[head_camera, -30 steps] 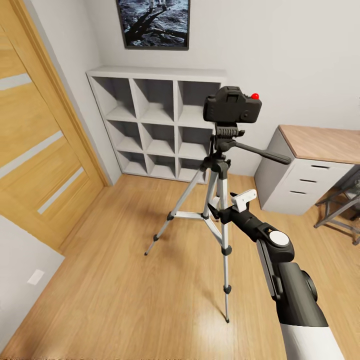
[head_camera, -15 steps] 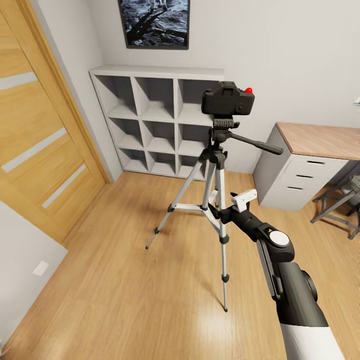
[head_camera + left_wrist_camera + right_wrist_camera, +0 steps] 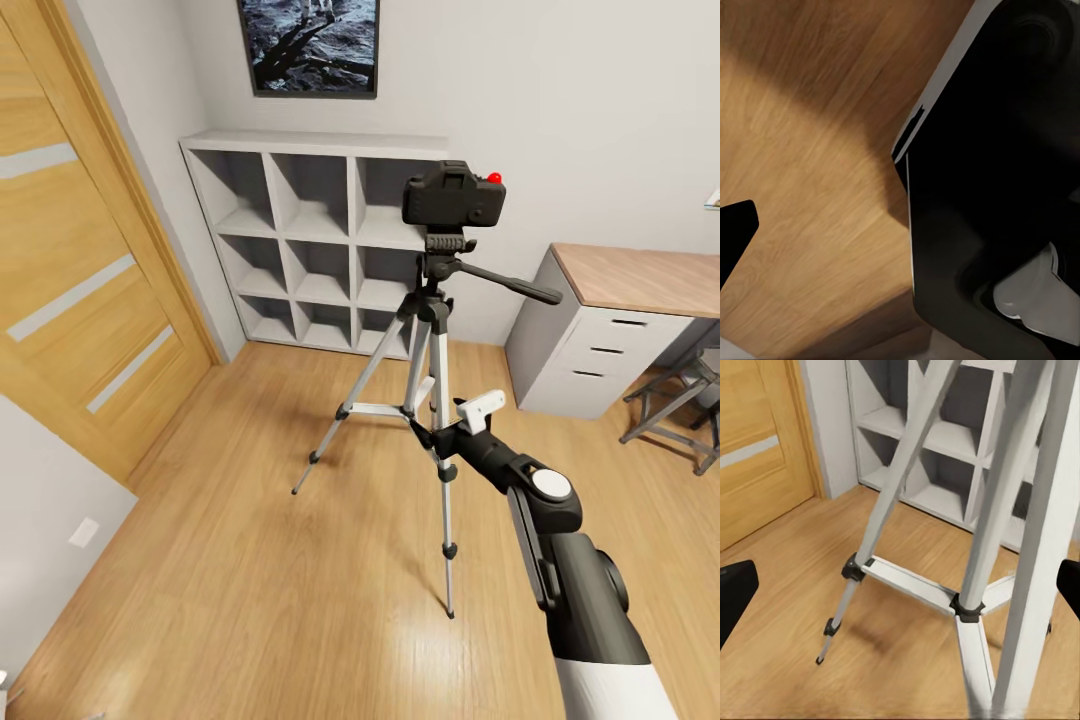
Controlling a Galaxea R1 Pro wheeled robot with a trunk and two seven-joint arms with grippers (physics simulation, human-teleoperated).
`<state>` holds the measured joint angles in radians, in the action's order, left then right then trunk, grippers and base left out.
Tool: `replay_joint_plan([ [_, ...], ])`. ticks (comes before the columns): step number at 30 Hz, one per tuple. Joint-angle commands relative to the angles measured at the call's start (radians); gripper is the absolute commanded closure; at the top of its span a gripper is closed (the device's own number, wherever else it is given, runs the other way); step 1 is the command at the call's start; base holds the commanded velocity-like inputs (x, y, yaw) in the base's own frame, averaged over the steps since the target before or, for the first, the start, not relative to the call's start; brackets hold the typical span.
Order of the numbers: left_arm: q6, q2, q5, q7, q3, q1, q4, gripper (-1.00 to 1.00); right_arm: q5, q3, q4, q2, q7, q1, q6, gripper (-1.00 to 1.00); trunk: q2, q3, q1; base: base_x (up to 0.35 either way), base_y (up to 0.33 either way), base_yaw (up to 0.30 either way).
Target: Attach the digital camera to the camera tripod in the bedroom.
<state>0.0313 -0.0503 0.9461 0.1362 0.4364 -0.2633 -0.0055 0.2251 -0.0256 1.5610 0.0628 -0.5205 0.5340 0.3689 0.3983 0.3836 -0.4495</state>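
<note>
Nearest to us in the head view, our right arm (image 3: 560,560) runs up from the lower right of the frame toward the middle, black with a white round cap on its wrist. Our right gripper (image 3: 440,425) sits just in front of the tripod legs, a little right of centre. In the right wrist view its two black fingertips (image 3: 735,592) show at opposite edges of the frame, spread wide apart with nothing between them but the legs beyond. In the left wrist view we see a dark fingertip (image 3: 733,225) at the lower left edge over the wood floor (image 3: 810,150), with a large black body of the robot taking up the right side; we cannot tell whether our left hand is open or closed.

Past the right gripper, the camera tripod (image 3: 430,400) stands upright on the plank floor in the middle of the frame, silver legs splayed, its pan handle (image 3: 505,282) pointing right. The digital camera (image 3: 452,198) sits on the tripod head, above centre, red dot on top.

Farther back, the white cube shelf (image 3: 310,240) stands against the wall in the upper middle, with a picture (image 3: 308,45) above it. A wooden door (image 3: 70,260) fills the left side. A desk (image 3: 620,320) with drawers stands at the right.
</note>
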Motion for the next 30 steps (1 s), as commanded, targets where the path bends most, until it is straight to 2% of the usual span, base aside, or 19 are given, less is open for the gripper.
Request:
replay_joint_plan([
  [1, 0.001, 0.000, 0.007, 0.003, 0.008, -0.001, -0.001, -1.00, 0.010, -0.003, -0.004, 0.000, -0.009, -0.005, 0.006, -1.00, 0.002, 0.001, 0.000, 0.000, 0.000, 0.000],
  [7, -0.012, 0.000, 0.007, 0.003, 0.008, -0.001, -0.001, -1.00, 0.015, -0.005, -0.019, -0.005, -0.011, -0.035, 0.011, -1.00, 0.002, 0.001, 0.000, 0.000, 0.000, 0.000],
  [18, -0.016, 0.001, 0.008, 0.003, 0.008, -0.001, -0.001, -1.00, 0.017, -0.006, -0.020, -0.006, -0.011, -0.041, 0.017, -1.00, 0.002, 0.001, 0.000, 0.000, 0.000, 0.000],
  [26, -0.016, 0.001, 0.007, 0.003, 0.008, -0.001, -0.001, -1.00, 0.011, -0.011, -0.026, -0.020, -0.012, -0.042, 0.036, -1.00, 0.002, 0.001, 0.000, 0.000, 0.000, 0.000],
  [30, -0.016, 0.001, 0.008, 0.003, 0.008, -0.001, -0.001, -1.00, 0.008, -0.031, -0.044, -0.032, -0.011, -0.042, 0.058, -1.00, 0.002, 0.001, 0.000, 0.000, 0.000, 0.000],
])
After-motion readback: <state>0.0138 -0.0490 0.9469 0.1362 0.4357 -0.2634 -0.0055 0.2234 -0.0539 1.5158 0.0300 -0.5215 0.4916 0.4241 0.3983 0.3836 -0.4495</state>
